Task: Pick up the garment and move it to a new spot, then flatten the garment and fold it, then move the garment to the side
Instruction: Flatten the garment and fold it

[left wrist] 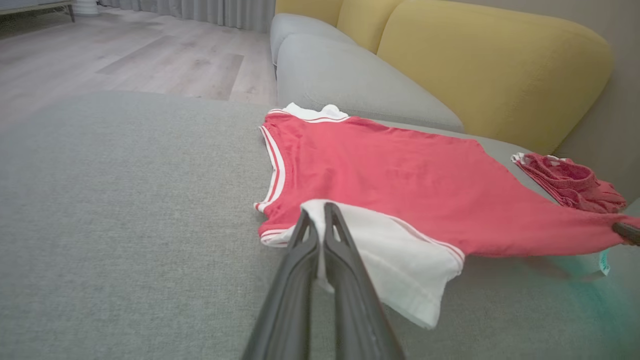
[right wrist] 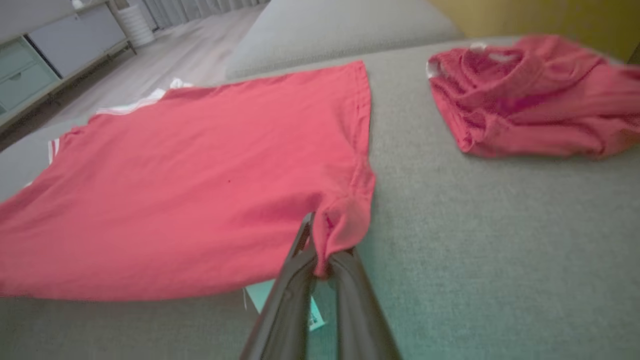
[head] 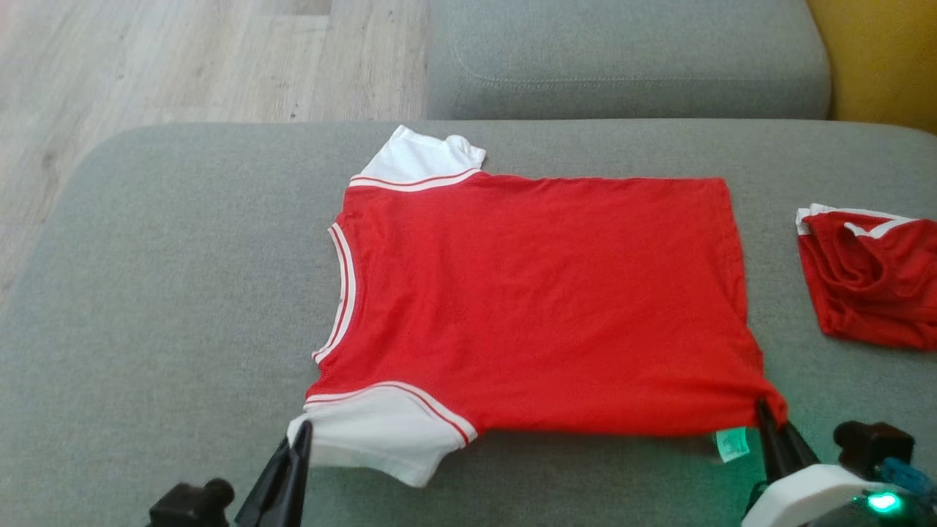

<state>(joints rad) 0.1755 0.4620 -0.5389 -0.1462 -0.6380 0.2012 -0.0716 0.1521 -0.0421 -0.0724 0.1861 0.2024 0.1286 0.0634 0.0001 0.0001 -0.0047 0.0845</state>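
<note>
Clamping the white sleeve (head: 381, 432), the left jaws are sharing the soft, light shirt (head: 542, 300) lying ahead with the right jaws, which are sensibly pinching its hem corner (head: 758, 391).

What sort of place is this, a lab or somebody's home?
Most likely a home living room: the red shirt lies on a grey sofa seat with yellow back cushions, and beyond it are a wood-look floor and a low cabinet.
</note>
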